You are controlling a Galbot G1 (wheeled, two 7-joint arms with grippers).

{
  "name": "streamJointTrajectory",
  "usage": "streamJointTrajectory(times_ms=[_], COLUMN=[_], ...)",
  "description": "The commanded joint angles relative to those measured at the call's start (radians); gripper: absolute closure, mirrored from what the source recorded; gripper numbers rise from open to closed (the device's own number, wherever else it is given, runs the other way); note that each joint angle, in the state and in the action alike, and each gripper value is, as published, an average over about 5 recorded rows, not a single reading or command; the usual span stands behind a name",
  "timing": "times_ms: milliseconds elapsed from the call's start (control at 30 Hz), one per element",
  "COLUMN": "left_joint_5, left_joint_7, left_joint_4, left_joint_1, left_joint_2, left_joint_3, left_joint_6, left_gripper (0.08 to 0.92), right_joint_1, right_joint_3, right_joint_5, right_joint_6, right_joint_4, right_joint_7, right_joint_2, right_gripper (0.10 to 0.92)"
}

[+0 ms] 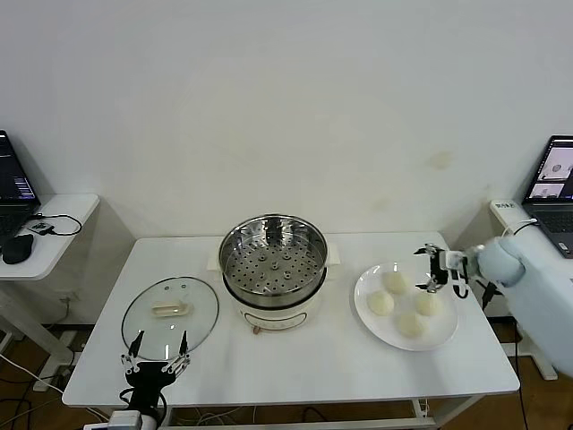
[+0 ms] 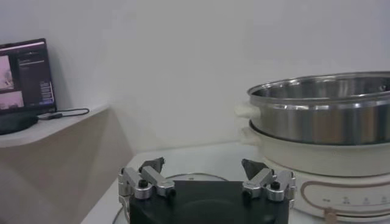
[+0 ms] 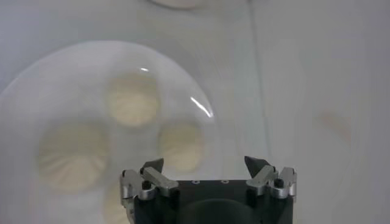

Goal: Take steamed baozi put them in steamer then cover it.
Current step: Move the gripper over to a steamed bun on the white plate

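The steel steamer [image 1: 273, 255] stands empty on its cream pot base at the table's middle; it also shows in the left wrist view [image 2: 323, 115]. Four cream baozi [image 1: 395, 281] lie on a white plate [image 1: 367, 313] to its right. In the right wrist view the baozi [image 3: 181, 145] lie on that plate [image 3: 73, 67]. My right gripper [image 1: 439, 269] is open and empty, above the plate's far right edge; it also shows in its own wrist view [image 3: 204, 163]. My left gripper [image 1: 157, 358] is open and empty at the front left, just before the glass lid [image 1: 170, 312]; it also shows in its own wrist view [image 2: 203, 164].
The glass lid with a cream handle lies flat left of the steamer, its rim visible in the left wrist view [image 2: 195, 178]. Side tables hold a laptop [image 1: 13, 184] and mouse [image 1: 16, 249] at the left and another laptop [image 1: 555, 179] at the right.
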Motion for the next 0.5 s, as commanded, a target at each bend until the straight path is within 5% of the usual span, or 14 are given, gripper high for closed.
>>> streamJointTrajectory(times_ms=[33, 500], left_joint_5=[0.006, 0.012], left_joint_7=[0.0, 0.0], left_joint_4=[0.002, 0.008], left_joint_1=[0.0, 0.003], left_joint_2=[0.001, 0.005], left_joint_3=[-0.004, -0.012], left_joint_6=[-0.007, -0.027], left_gripper=[0.177, 0.177], right_joint_1=[0.15, 0.137], right_joint_3=[-0.215, -0.184], right_joint_5=[-0.018, -0.021], right_joint_6=[0.018, 0.003], right_joint_4=[-0.171, -0.28], right_joint_7=[-0.061, 0.009], right_joint_2=[0.086, 0.2], right_gripper=[0.203, 0.203])
